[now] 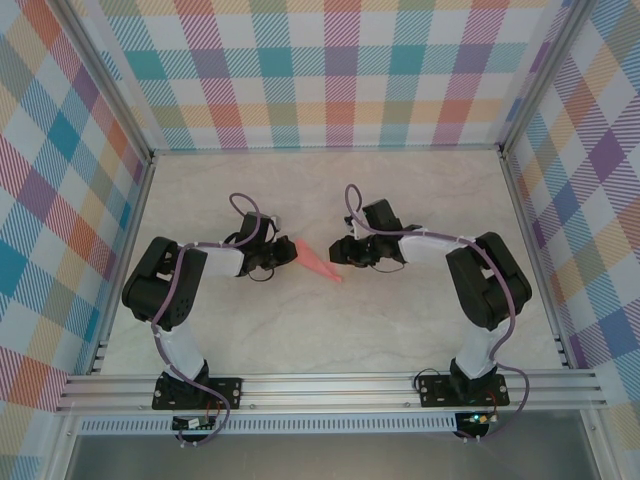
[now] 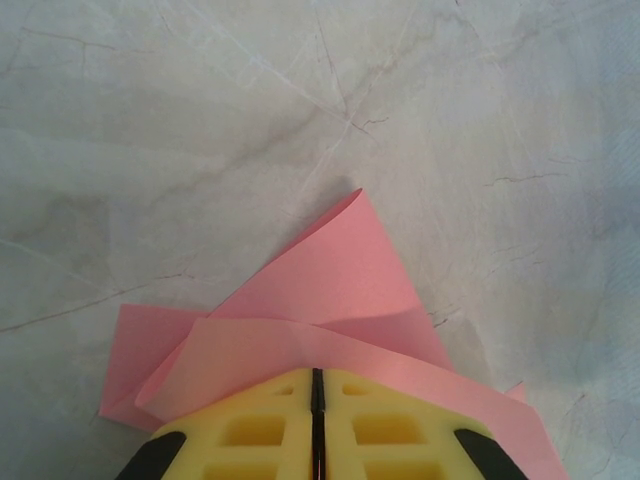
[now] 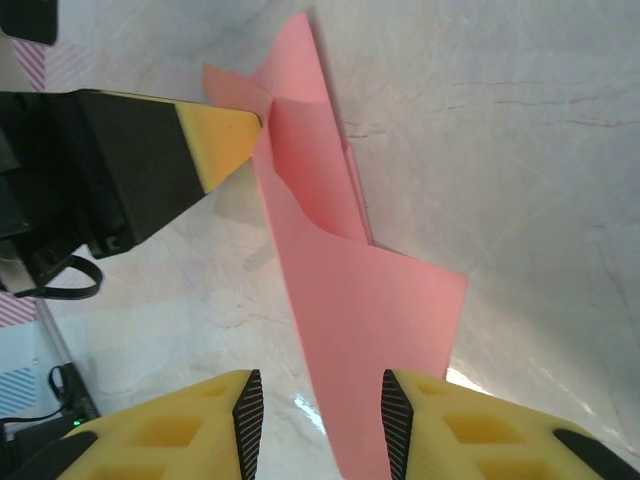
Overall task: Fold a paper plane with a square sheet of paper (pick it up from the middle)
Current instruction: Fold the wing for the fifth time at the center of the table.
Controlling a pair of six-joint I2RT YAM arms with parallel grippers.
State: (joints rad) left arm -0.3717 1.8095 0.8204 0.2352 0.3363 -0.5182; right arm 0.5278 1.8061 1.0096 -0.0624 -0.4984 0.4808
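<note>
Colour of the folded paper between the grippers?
The paper is plain salmon pink; clearest in the right wrist view.

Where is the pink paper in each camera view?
Top external: pink paper at the centre of the table, just right of the left claw.
Left wrist: lower centre, just above the left claw.
Right wrist: from top centre down to the bottom edge.
Shared landmark: the left claw's yellow tip touching the paper.

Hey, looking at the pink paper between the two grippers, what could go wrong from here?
1. The left gripper pinches the paper at one end while the right gripper stands open near the other, so the paper may pivot or slip.
2. A flap bows up loosely, so the folds may spring apart or crease crookedly.
</note>
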